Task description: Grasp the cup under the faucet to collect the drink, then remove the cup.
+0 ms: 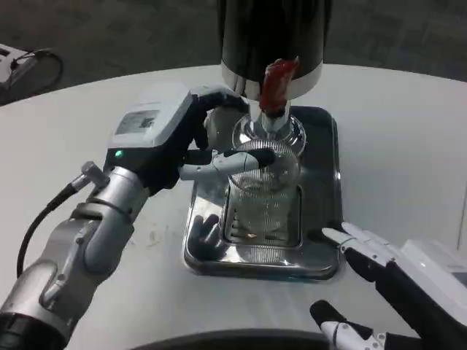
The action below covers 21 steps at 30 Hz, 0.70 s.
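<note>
A clear ribbed cup stands on the grille of a shiny metal drip tray, right under the faucet of a black dispenser with a red tap lever. My left hand reaches in from the left and is above the cup, not gripping it, one finger passing over its mouth. My right hand hovers at the right, near the tray's front corner, fingers spread and holding nothing. Whether any liquid is in the cup I cannot tell.
The white round table stretches to the right and left of the tray. A black cable runs along my left forearm. At the far left edge sits a pale device with a dark cord.
</note>
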### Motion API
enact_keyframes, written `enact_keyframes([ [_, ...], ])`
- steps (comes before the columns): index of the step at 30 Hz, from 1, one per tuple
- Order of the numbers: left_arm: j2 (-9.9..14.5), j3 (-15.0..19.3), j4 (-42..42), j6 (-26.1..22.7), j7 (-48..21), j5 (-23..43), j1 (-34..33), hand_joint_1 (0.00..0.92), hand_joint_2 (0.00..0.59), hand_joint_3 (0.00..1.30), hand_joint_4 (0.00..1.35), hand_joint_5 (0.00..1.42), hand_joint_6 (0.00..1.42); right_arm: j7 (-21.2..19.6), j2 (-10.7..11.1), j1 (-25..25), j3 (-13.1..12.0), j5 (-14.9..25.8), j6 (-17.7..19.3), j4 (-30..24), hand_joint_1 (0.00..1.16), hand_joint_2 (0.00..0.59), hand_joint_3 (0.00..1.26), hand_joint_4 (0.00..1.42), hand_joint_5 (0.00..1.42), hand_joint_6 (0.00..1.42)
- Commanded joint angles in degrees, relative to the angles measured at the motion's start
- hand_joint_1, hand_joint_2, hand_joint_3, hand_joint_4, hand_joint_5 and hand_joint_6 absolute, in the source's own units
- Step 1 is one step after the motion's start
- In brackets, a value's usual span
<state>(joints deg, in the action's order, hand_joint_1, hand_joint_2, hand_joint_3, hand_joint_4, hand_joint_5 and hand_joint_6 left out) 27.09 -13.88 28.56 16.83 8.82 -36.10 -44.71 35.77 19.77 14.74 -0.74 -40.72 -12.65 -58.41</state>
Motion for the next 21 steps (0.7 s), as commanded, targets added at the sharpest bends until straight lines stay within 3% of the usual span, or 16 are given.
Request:
enact_keyframes([
  [1,1.60,3.05,-0.84,0.10,-1.96,3.88,2.03,0.077,0.034,0.40,0.34,0.72,0.99,-0.51,0.59,0.97,0.09,-0.34,0.73,-0.01,0.32,0.463,0.12,0.04,0.06,0.11],
  [6,4.01,5.88,-2.60,3.12,-5.31,8.65,4.67,0.005,0.028,0.40,0.36,0.68,0.96,-0.55,0.57,1.34,0.32,-0.17,0.48,0.16,0.32,0.463,0.12,0.04,0.06,0.11],
  [11,6.20,9.91,-6.97,5.22,-7.23,13.08,8.22,0.000,0.027,0.41,0.38,0.65,0.91,-1.00,0.30,1.59,-0.17,0.58,0.21,0.33,0.32,0.463,0.13,0.04,0.06,0.11],
  [14,6.34,12.66,-10.54,6.16,-6.56,15.10,10.71,0.000,0.040,0.43,0.40,0.53,0.69,-1.22,0.51,1.97,-0.68,1.04,0.40,0.39,0.32,0.463,0.13,0.04,0.06,0.11],
  [17,4.76,16.48,-15.36,6.92,-5.83,19.23,13.35,0.000,0.044,0.43,0.35,0.39,0.46,-1.57,0.97,2.24,-0.50,0.36,1.14,0.39,0.32,0.463,0.13,0.04,0.06,0.11],
  [21,3.42,18.71,-19.21,7.10,-11.00,27.94,13.52,0.000,0.032,0.32,0.29,0.32,0.39,-1.98,0.83,3.13,-0.30,0.29,1.35,0.56,0.32,0.463,0.14,0.04,0.06,0.11],
])
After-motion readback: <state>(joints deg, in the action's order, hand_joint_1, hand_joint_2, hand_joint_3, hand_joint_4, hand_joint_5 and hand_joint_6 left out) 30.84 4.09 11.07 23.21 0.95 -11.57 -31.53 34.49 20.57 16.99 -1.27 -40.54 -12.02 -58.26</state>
